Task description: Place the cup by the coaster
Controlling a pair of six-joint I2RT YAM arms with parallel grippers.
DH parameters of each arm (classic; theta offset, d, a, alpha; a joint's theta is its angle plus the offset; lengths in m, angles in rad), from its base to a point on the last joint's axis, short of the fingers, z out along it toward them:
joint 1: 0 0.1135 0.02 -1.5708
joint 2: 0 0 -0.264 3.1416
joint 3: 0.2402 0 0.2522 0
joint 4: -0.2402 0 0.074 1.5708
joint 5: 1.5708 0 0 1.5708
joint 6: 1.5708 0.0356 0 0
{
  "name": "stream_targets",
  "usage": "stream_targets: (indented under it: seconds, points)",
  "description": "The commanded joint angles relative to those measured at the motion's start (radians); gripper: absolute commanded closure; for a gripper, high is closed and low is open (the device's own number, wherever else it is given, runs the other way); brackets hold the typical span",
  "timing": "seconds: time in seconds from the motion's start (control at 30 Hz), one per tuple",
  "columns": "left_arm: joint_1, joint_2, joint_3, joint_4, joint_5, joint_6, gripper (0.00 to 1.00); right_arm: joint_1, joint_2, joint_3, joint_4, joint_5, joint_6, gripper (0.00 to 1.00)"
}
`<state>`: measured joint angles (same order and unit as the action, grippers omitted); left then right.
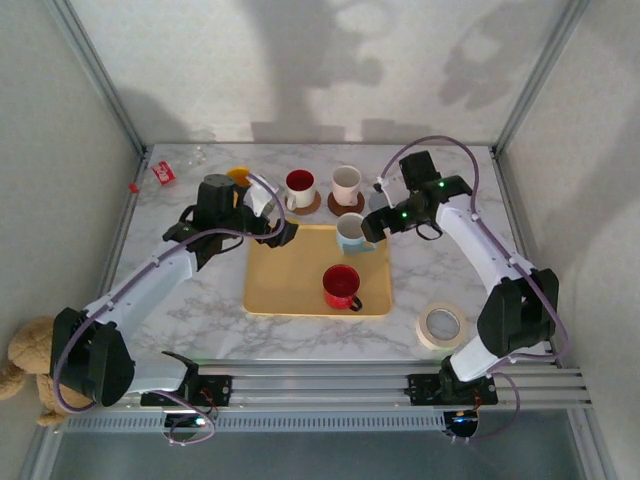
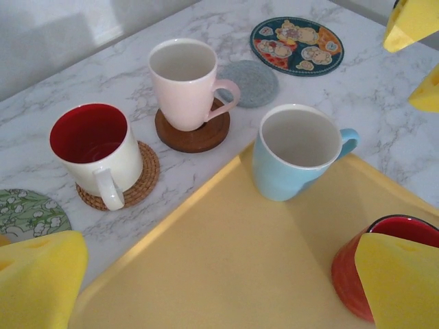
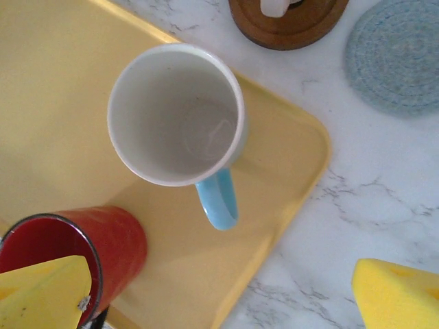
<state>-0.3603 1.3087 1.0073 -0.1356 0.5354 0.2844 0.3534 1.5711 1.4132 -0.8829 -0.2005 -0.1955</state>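
Light blue mug [image 3: 175,116] stands ungrasped at yellow tray's [image 3: 62,89] far corner, grey coaster [image 3: 398,55] bare nearby; right gripper [image 3: 219,291] hangs wide open above it, left gripper [image 2: 219,281] likewise released; pick and placement remain.

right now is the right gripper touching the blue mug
Apart. The right wrist view shows the right gripper open, its yellow pads clear of the blue mug, with tray and marble between.
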Motion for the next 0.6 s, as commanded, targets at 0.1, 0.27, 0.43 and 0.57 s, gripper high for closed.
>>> stream_targets:
  seconds: [0.1, 0.27, 0.43, 0.57]
  points:
    - [-0.028, -0.058, -0.007, -0.089, 0.025, 0.02, 0.0, 0.026, -0.005, -0.064, 0.035, 0.053, -0.074, 0.04]
    - [-0.036, -0.099, -0.058, -0.074, 0.044, 0.036, 0.0, 0.035, 0.0, -0.128, 0.121, 0.044, -0.088, 0.09]
    - [-0.039, -0.114, -0.092, -0.055, 0.049, 0.021, 0.0, 0.047, -0.002, -0.182, 0.186, 0.017, -0.123, 0.12]
    - [-0.041, -0.111, -0.106, -0.053, 0.055, 0.024, 0.0, 0.047, 0.021, -0.188, 0.211, -0.008, -0.133, 0.16]
